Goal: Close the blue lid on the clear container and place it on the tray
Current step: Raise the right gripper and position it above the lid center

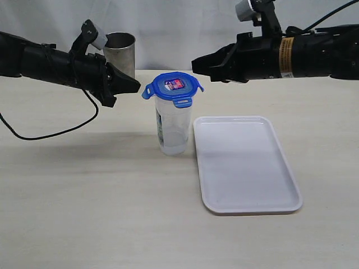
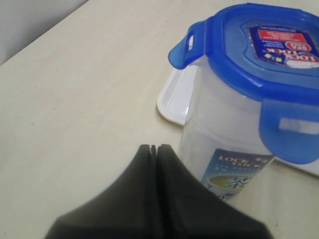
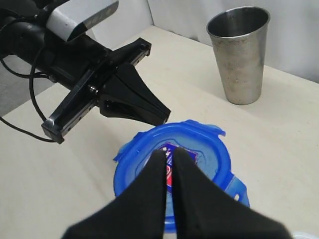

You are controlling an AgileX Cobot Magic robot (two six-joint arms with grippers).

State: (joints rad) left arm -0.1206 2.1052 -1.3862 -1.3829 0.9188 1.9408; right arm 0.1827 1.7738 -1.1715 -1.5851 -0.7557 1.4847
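Blue lid (image 1: pixel 173 87) is sitting on top of the clear container (image 1: pixel 173 126), which is standing upright on the table (image 1: pixel 84 196) just beside the white tray's (image 1: pixel 247 168) far-left rim. The snap flaps are flaring outward rather than lying flat against the wall, so to my eye the lid is resting on but not latched.

The left gripper (image 1: pixel 134 86) is hovering level with the lid on one side, its fingers pressed together, clear of the plastic. The right gripper (image 1: pixel 196 64) is hanging slightly above on the other side, also pinched together on nothing.

I'd say the latching is what is coming up. The canister is tall and narrow, so a sideways push on one flap risks tipping it. Better that one arm is bracing the wall or pressing straight down on the sticker while the other is folding each flap downward. The steel tumbler (image 1: pixel 119 53) is standing behind the left arm, so that elbow needs watching.
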